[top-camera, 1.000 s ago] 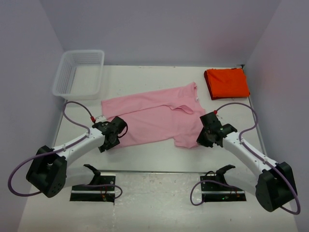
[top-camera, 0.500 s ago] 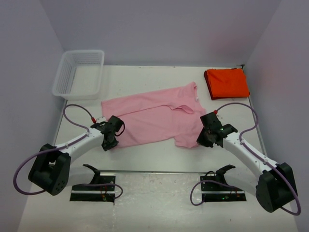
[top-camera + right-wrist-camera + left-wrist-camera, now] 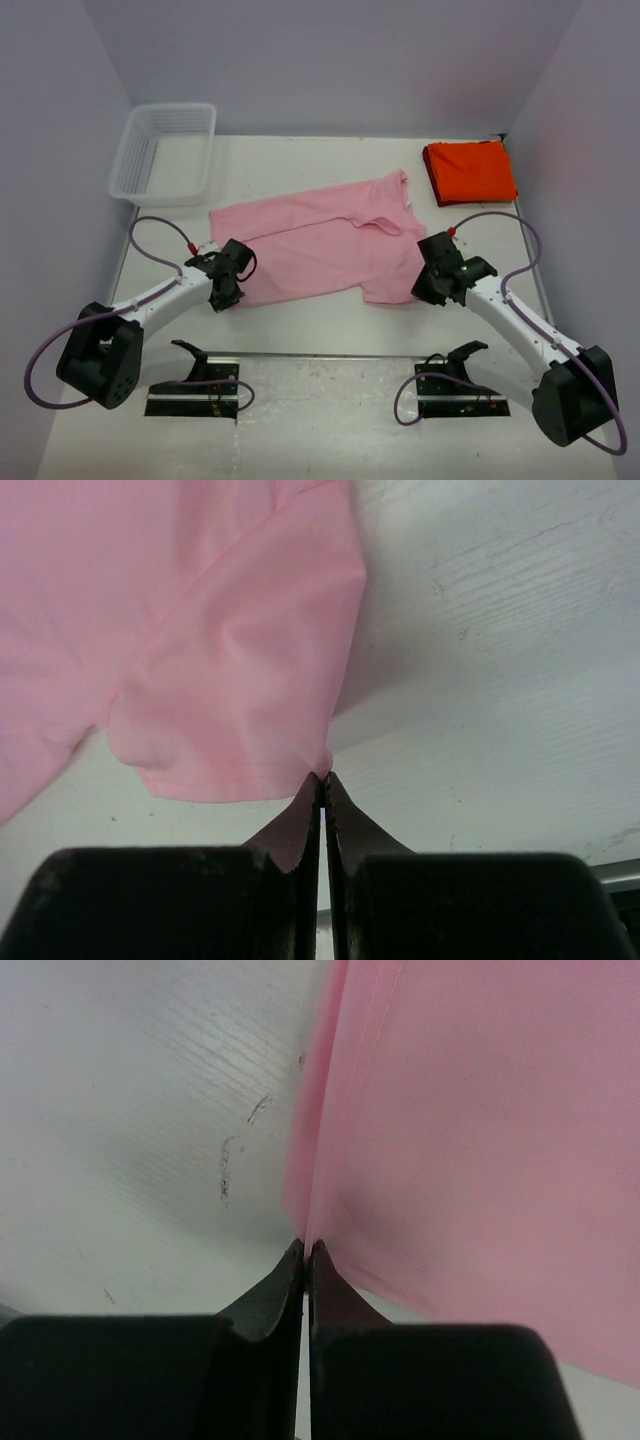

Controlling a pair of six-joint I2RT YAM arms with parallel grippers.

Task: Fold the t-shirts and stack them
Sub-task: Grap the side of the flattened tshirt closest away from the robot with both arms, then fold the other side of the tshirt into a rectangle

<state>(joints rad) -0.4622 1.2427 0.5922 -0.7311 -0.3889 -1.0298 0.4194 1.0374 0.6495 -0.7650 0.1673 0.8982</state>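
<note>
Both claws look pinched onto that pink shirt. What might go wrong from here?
1. The left claw and right claw each nip only the very edge of the pink t-shirt, so the cloth may slip free when pulled.
2. The right claw holds what looks like a sleeve corner, not the body, so the shirt may hang lopsided.
3. The shirt lies askew and creased, so the fold may turn out uneven.

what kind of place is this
Probably a robot test bench, not a home: a white table boxed in by blank walls, a left arm and right arm bolted at its near edge, plus a pink t-shirt, folded orange t-shirt and basket.
</note>
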